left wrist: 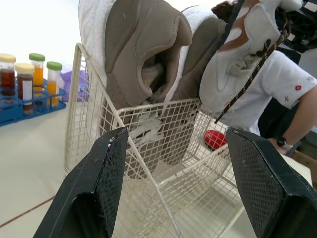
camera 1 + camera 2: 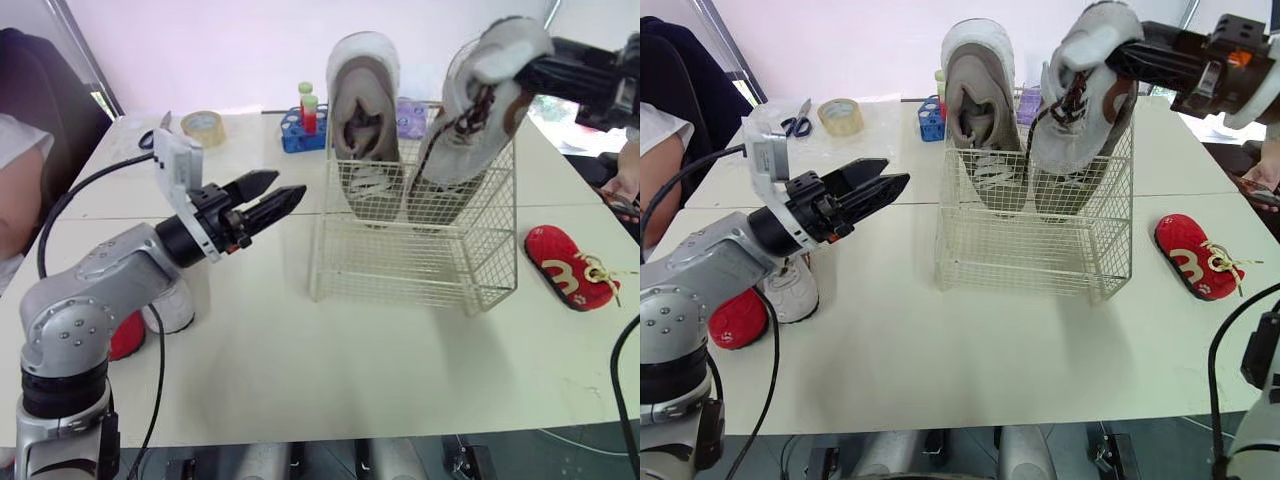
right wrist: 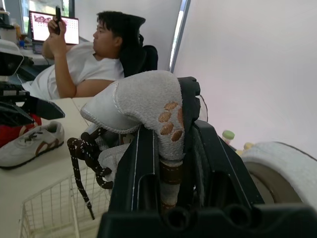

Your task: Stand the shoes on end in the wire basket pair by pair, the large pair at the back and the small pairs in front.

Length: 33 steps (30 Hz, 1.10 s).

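Observation:
A wire basket [image 2: 400, 262] stands mid-table. One large grey shoe [image 2: 363, 105] stands on end at its back left. A second large grey shoe [image 2: 472, 115] leans beside it with its toe down in the back right of the basket. My right gripper [image 2: 522, 66] is shut on a small white shoe, above the basket. Left of the basket, my left gripper [image 2: 287, 190] hangs open and empty, pointing at the basket. A small red shoe [image 2: 566, 266] lies on the table right of the basket. A small white shoe [image 2: 790, 290] and another red shoe [image 2: 735, 320] lie behind my left arm.
At the back of the table are a blue rack of sample tubes [image 2: 301, 124], a tape roll [image 2: 203, 127], scissors [image 2: 795, 122] and a purple item [image 2: 410, 118]. One person sits at the left edge, and another person's hand [image 2: 625, 185] is at the right edge.

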Motion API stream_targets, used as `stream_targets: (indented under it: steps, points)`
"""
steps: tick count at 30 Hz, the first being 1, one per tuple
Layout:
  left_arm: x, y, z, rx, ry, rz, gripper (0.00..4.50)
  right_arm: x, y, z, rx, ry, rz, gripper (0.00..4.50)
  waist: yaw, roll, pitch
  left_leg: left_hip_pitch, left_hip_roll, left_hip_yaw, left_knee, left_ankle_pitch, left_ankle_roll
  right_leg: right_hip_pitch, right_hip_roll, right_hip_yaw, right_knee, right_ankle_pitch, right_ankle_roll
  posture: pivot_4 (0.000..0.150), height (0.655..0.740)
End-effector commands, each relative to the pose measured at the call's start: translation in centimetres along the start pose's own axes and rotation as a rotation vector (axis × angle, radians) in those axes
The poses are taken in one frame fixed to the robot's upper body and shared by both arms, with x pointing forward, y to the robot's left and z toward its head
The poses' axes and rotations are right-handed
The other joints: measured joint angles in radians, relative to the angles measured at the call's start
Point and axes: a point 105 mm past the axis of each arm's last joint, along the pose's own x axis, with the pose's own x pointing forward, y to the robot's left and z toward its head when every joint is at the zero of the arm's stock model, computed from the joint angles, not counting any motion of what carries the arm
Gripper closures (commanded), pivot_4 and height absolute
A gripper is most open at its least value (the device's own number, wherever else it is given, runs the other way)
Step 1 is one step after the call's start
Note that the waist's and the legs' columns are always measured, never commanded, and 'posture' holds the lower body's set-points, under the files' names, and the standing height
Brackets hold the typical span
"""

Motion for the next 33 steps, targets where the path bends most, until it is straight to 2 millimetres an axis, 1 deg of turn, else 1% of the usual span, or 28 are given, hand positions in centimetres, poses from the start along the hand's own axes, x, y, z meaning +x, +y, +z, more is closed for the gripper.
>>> stream_targets:
  steps: [1,6,8,10,12,13,17,19,21,23,24,26,27,33]
  points:
    - [0.2,-0.4,1.0,0.013,-0.025,-0.039,1.32,-0.9,-0.1,0.6,-0.079,0.022,-0.042,4.11,0.001,0.000,0.000,0.000,0.000,0.000,0.000,0.000,0.000,0.000,0.000,0.000,0.000,0.000,0.000,0.150,0.7400]
    - [0.5,-0.3,1.3,-0.003,-0.038,-0.052,1.32,-1.0,0.1,-0.9,-0.066,0.063,-0.042,4.11,0.012,0.000,0.000,0.000,0.000,0.000,0.001,0.000,0.000,0.000,0.000,0.000,0.000,0.000,0.000,0.150,0.7400]
    - [0.5,-0.3,1.4,-0.010,-0.042,-0.056,1.32,-0.8,0.1,-2.0,-0.094,0.090,-0.052,4.11,0.016,0.000,0.000,0.000,0.000,0.000,0.000,0.000,0.000,0.000,0.000,0.000,0.000,0.000,0.000,0.150,0.7400]
    - [0.5,-0.4,1.4,-0.012,-0.042,-0.057,1.32,-0.4,0.5,-3.8,-0.115,0.145,-0.044,4.11,0.017,0.000,0.000,0.000,0.000,0.000,0.001,0.000,0.000,0.000,0.000,0.000,0.000,0.000,0.000,0.150,0.7400]
    - [0.6,-0.3,1.4,-0.013,-0.042,-0.052,1.32,-0.2,1.2,-5.1,-0.092,0.161,-0.026,4.11,0.017,-0.001,-0.001,0.000,0.000,0.000,0.001,0.000,0.000,0.001,0.000,0.000,0.000,0.000,0.000,0.150,0.7400]
    - [0.6,-0.3,1.4,-0.014,-0.042,-0.050,1.32,-0.1,1.4,-5.4,-0.086,0.164,-0.024,4.11,0.017,-0.001,-0.001,0.001,0.000,0.000,0.001,0.000,0.000,0.001,0.000,0.000,0.000,0.000,0.000,0.150,0.7400]
    - [0.7,-0.3,1.3,-0.016,-0.036,-0.048,1.32,-0.3,2.0,-7.9,-0.024,0.196,-0.018,4.11,0.019,-0.001,0.000,0.001,0.000,0.000,0.003,0.000,0.000,0.001,0.000,0.000,0.001,0.000,0.000,0.150,0.7400]
    - [0.7,-0.3,1.3,-0.017,-0.032,-0.047,1.32,-0.4,2.0,-8.7,0.004,0.200,-0.021,4.11,0.018,-0.001,0.000,0.001,0.000,0.000,0.003,0.000,0.001,0.001,0.000,0.000,0.001,0.000,0.000,0.150,0.7400]
    - [0.8,-0.2,1.2,-0.018,-0.029,-0.046,1.32,-0.6,1.9,-9.0,0.020,0.197,-0.024,4.11,0.018,-0.001,0.000,0.001,0.000,0.000,0.003,0.000,0.001,0.001,0.000,0.000,0.001,0.000,0.000,0.150,0.7400]
    - [0.8,-0.2,1.1,-0.020,-0.026,-0.045,1.22,-0.9,1.7,-9.2,0.029,0.198,-0.032,3.09,0.018,-0.001,0.000,0.001,0.000,0.000,0.003,0.000,0.001,0.001,0.000,0.000,0.001,0.000,0.000,0.150,0.7400]
    - [0.8,-0.2,1.1,-0.020,-0.021,-0.045,1.22,-0.9,1.5,-8.9,0.029,0.193,-0.044,2.71,0.018,-0.001,0.000,0.001,0.000,0.000,0.003,0.000,0.001,0.001,0.000,0.000,0.001,0.000,0.000,0.150,0.7400]
    - [0.7,-0.1,1.0,-0.020,-0.015,-0.045,1.22,-1.1,1.2,-8.4,0.038,0.193,-0.060,1.66,0.018,-0.001,0.000,0.001,0.000,0.000,0.003,0.000,0.001,0.001,0.000,0.000,0.001,0.000,0.000,0.150,0.7400]
    - [0.7,-0.1,0.9,-0.021,-0.014,-0.044,1.22,-1.3,1.2,-8.0,0.044,0.190,-0.065,1.24,0.018,-0.001,0.000,0.001,0.000,0.000,0.003,0.001,0.001,0.001,0.000,0.000,0.002,0.000,0.000,0.150,0.7400]
    - [0.4,0.3,0.9,-0.031,-0.012,-0.037,1.22,-2.3,3.4,-5.8,0.096,0.195,-0.048,1.24,0.020,-0.001,0.000,0.001,0.000,0.000,0.003,0.001,0.001,0.001,0.000,0.000,0.002,0.000,0.000,0.150,0.7400]
